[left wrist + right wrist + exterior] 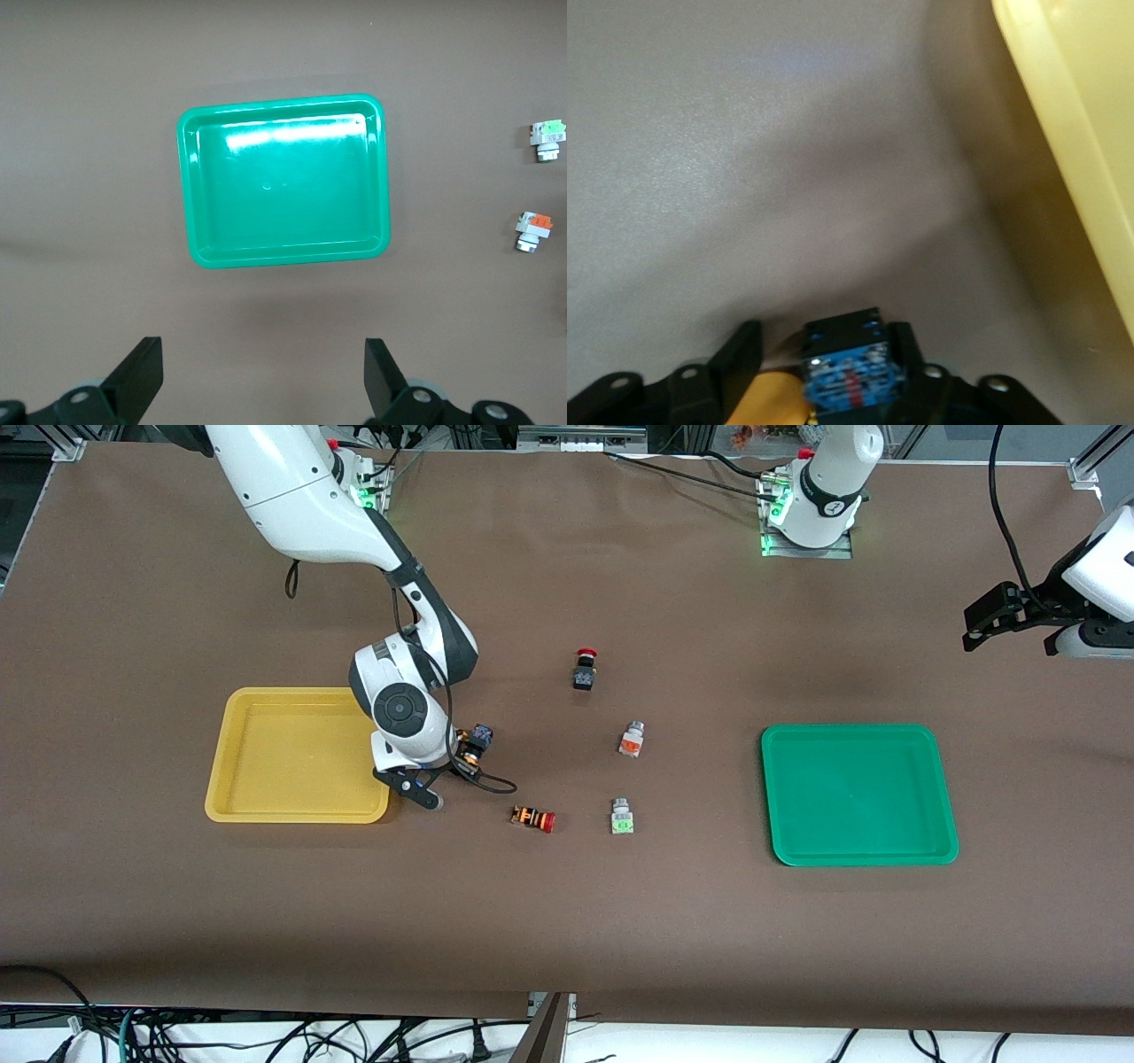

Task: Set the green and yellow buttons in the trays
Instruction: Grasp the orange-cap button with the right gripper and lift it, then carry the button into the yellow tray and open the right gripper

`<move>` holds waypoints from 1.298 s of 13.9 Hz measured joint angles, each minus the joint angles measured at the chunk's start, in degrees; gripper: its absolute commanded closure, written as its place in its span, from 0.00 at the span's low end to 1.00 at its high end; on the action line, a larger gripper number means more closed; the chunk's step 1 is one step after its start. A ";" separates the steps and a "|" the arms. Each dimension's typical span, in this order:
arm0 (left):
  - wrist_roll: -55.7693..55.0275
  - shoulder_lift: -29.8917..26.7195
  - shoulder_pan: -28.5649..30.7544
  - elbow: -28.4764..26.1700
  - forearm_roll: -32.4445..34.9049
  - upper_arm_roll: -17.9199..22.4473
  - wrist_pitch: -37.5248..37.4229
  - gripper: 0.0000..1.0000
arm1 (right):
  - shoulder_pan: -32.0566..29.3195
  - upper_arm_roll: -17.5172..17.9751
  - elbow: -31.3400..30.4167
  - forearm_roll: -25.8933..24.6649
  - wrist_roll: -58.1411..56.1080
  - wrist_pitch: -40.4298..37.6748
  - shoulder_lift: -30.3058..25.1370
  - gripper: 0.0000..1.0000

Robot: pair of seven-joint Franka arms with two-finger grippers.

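My right gripper [425, 793] is low at the corner of the yellow tray [297, 810] that is nearer the front camera. It is closing on a black-bodied button with a yellow cap [846, 359], which fills the gap between its fingers [740, 354]. The yellow tray's rim [1063, 150] shows close by. A second black, yellow-capped button [474, 744] lies beside the right hand. The grey orange-faced button [631, 740] and the grey green-faced button [623, 815] lie mid-table. My left gripper [974, 629] waits open, high over the table beside the green tray [859, 855]. The left wrist view shows that gripper [264, 381], the green tray [283, 102] and both grey buttons.
A black switch with a red mushroom cap [584, 669] stands farther from the front camera than the grey buttons. An orange-striped switch with a red cap [533, 817] lies near the right gripper. A cable loop [487, 784] hangs beside the right hand.
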 measured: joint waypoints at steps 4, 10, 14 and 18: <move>0.00 0.00 -0.01 0.00 0.00 0.00 0.00 0.00 | -0.01 -0.16 -0.39 -0.01 -0.25 -0.56 -0.48 0.99; 0.00 0.00 -0.01 0.00 0.00 -0.07 0.00 0.00 | -2.76 -1.03 1.29 -0.01 -9.21 -4.60 -1.81 0.99; 0.00 0.00 -0.01 0.00 0.00 -0.08 0.00 0.00 | -10.69 -1.46 5.71 0.00 -25.69 -15.70 -4.99 0.98; 0.00 0.00 -0.01 0.00 0.00 -0.10 0.00 0.00 | -16.78 -1.57 5.19 0.00 -35.80 -16.61 -5.00 0.93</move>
